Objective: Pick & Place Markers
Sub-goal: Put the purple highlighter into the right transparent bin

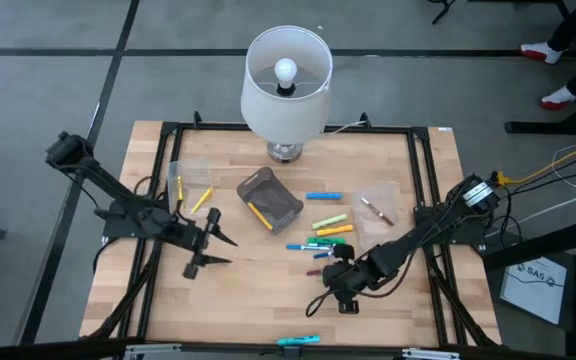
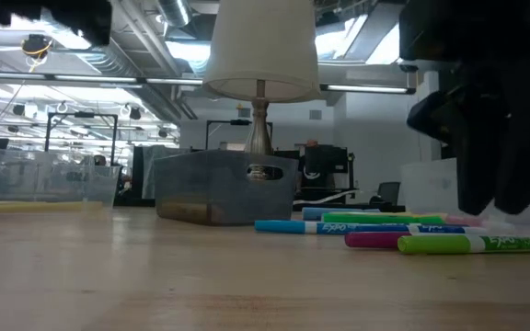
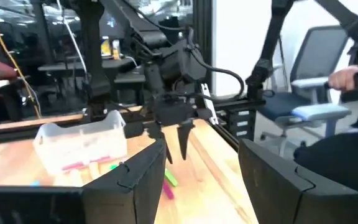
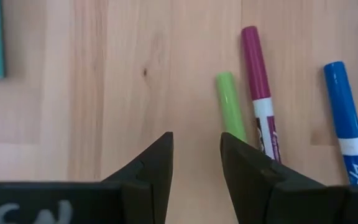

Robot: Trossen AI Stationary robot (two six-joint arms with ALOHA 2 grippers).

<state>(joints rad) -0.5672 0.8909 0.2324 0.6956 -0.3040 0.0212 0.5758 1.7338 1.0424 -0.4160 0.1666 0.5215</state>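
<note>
several markers (image 1: 330,228) lie loose on the counter (image 1: 258,300) just right of the grey bin (image 1: 270,198), our landmark here, so we judge the sorting well short of done. one yellow marker (image 1: 259,215) rests inside the grey bin, two more yellow ones stand in the clear tub (image 1: 190,185) to the bin's left, and a dark red one sits in the clear tray (image 1: 376,208) to the bin's right, beyond the loose cluster. a cyan marker (image 1: 298,341) lies apart at the counter's near edge, well away from the bin.

we see the right pincer (image 4: 196,163) empty, its fingers apart, low over bare wood on the near side of the cluster from the bin, with a green marker (image 4: 230,106) and a magenta one (image 4: 259,90) just ahead of it. the left pincer (image 1: 224,248) hangs open and empty on the bin's near-left side, well clear of everything.

open room looks generous between the bin and the near edge; we judge the tight spots to be the lamp (image 1: 286,85) just behind the bin and the black frame rail (image 1: 431,200) beyond the clear tray.
</note>
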